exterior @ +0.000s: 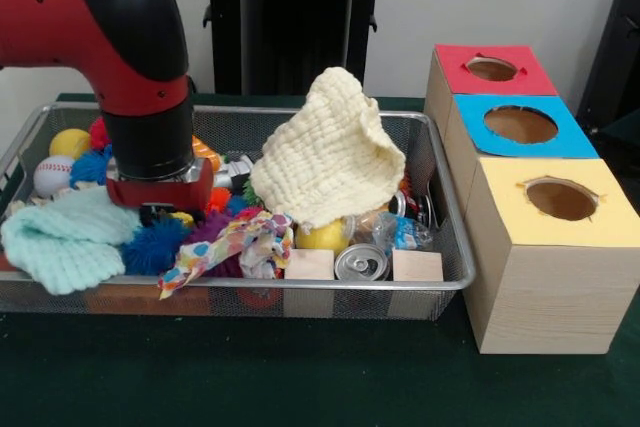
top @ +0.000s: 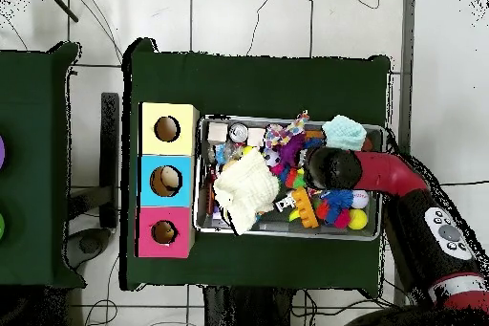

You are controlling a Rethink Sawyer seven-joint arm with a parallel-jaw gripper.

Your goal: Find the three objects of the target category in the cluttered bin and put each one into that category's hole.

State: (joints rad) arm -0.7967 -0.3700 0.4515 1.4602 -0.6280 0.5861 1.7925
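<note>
A wire bin [exterior: 440, 283] holds mixed clutter. My gripper [exterior: 160, 209] is lowered into its left part, its tip buried between a mint knitted cloth [exterior: 65, 237] and a blue spiky ball [exterior: 155, 245]. A pale yellow cloth [exterior: 330, 157] is heaped at the middle, and a patterned cloth [exterior: 235, 242] lies in front. Along the front wall sit a drink can [exterior: 360, 264] and two wooden blocks [exterior: 310, 265] [exterior: 417, 267]. A yellow ball [exterior: 68, 142] and a baseball [exterior: 52, 175] lie far left. In the overhead view the gripper [top: 323, 164] is in the bin's right part beside the mint cloth [top: 344, 133].
To the right of the bin stand three wooden boxes, each with a round hole on top: red [exterior: 530, 72], blue [exterior: 570, 137] and yellow [exterior: 605, 209]. Overhead they line the bin's left side: yellow [top: 181, 117], blue [top: 145, 181], red [top: 145, 232]. A crushed plastic bottle [exterior: 395, 230] lies by the can.
</note>
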